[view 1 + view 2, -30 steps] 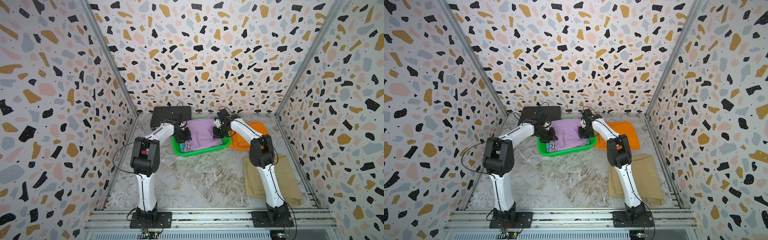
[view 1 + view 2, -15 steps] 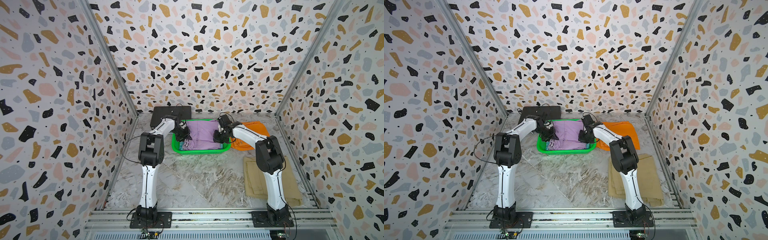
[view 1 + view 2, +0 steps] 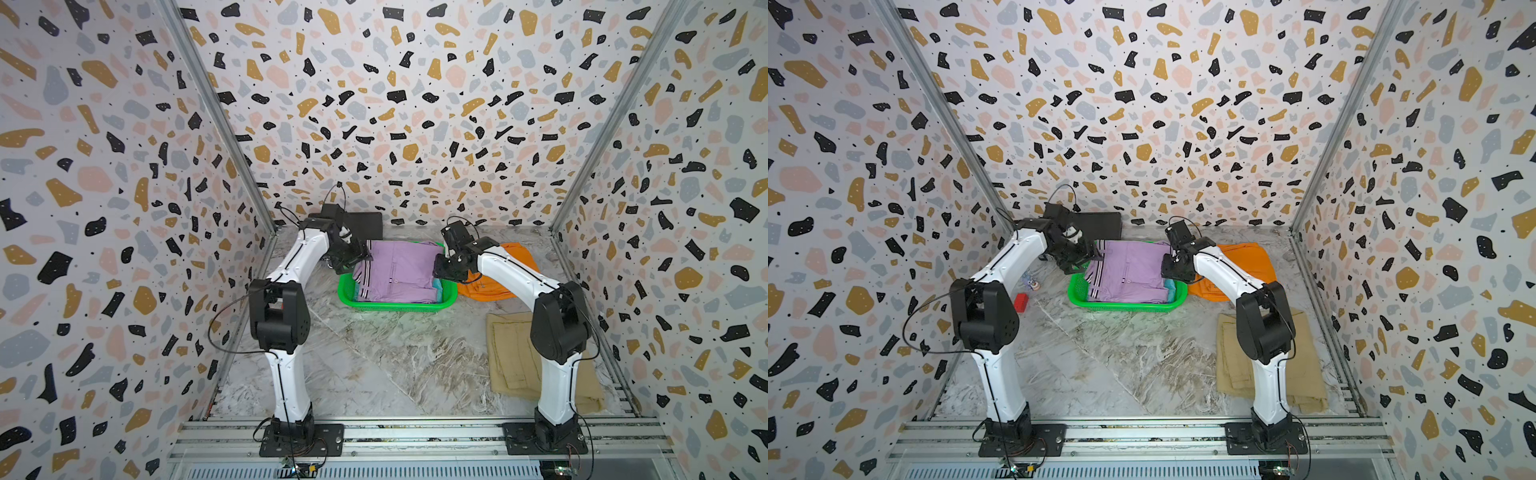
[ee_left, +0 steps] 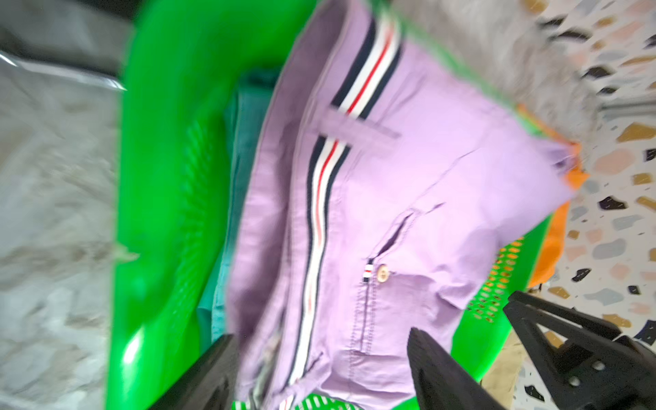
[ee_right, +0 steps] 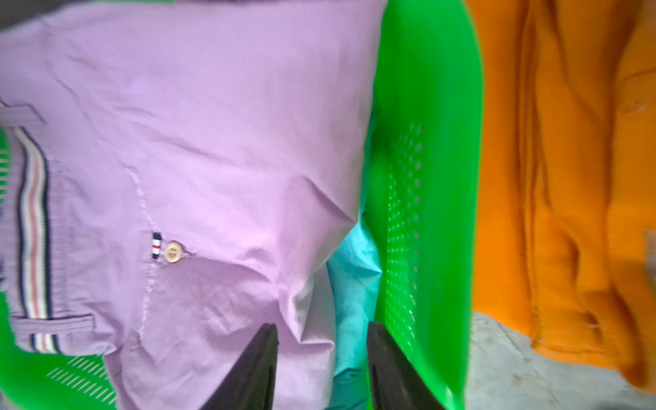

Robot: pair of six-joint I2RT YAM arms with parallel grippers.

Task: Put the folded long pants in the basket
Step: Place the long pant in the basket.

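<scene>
- Your left fingers (image 4: 440, 372) stand spread wide over the striped-trim end of the lilac pants (image 3: 399, 270) and pinch nothing. That wrist view is blurred, but the gap shows plainly.
- Your right fingers (image 5: 248, 372) stand partly apart at the opposite end. The lilac edge and a strip of the cyan pants (image 5: 355, 284) lie loose below the gap, so nothing is gripped there either.
- The lilac pair lies in the basket (image 3: 395, 308) on top of the cyan pair. One lilac corner seems to ride over the rim on the orange side.
- The orange pants (image 3: 1256, 257) lie on the table (image 3: 395, 365) just beside the basket's end under your right arm. The khaki pants (image 3: 511, 353) lie well apart from the basket, near that arm's base and partly hidden by it.
- Two of the four pairs look to be in the basket, and the orange pair is likely the closer one to fetch.
- Expect every pair to be light, soft and limp. Lifted from a single point, a pair will probably sag and fall open.
- Take hold along a folded edge, with one set of fingers toward each end, pinching through all layers.
- The orange cloth looks rumpled, so work a finger under the fold rather than pinching only the top layer.
- The basket is probably light too, and dragging cloth across its rim may shift it.
</scene>
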